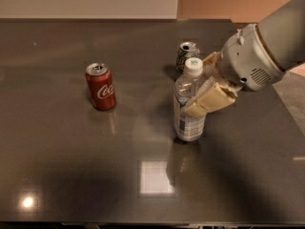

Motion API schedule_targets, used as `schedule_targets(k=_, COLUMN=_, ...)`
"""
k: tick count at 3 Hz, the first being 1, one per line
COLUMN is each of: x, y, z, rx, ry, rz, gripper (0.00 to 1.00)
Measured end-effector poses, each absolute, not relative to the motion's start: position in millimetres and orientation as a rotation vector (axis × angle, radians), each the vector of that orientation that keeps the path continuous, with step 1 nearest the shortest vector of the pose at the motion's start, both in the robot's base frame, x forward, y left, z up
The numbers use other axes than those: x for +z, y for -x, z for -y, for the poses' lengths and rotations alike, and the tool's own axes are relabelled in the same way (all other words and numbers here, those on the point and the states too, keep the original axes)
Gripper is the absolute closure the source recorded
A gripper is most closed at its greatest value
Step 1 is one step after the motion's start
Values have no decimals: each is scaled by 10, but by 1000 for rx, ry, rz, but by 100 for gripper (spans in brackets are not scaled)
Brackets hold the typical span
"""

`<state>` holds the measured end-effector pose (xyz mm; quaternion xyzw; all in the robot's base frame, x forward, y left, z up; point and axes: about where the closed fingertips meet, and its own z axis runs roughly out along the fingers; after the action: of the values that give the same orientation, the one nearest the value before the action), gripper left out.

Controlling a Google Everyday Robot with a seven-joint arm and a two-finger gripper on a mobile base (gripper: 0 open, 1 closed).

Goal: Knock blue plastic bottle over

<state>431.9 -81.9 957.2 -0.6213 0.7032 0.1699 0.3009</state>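
Note:
The blue plastic bottle (pixel 187 109) stands upright near the middle of the dark table, clear with a white cap and a pale striped label. My gripper (pixel 204 81) comes in from the right and is closing on the bottle. Its near tan finger (pixel 210 100) lies against the bottle's right side at mid height. Its far finger (pixel 211 59) shows behind the bottle near the cap. The bottle's right flank is partly hidden by the near finger.
A red Coca-Cola can (pixel 100 86) stands to the left of the bottle. A green-and-white soda can (pixel 186 55) stands just behind the bottle, close to the gripper. The table's (pixel 71 166) right edge runs near the arm's white body (pixel 259 54).

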Motion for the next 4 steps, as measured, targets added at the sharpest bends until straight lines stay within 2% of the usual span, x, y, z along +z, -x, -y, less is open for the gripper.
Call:
schedule_targets(k=1, x=9754, y=-4327, z=931, rx=315, ry=1763, rz=-1948, gripper=100)
schedule_targets(k=3, x=9690, y=-4156, z=1073, rx=-17, ry=2069, rz=-2001, gripper=100)
schedule_targets(k=4, x=9546, y=-4049, z=1052, rx=-151, ry=2147, rz=-1998, gripper=82)
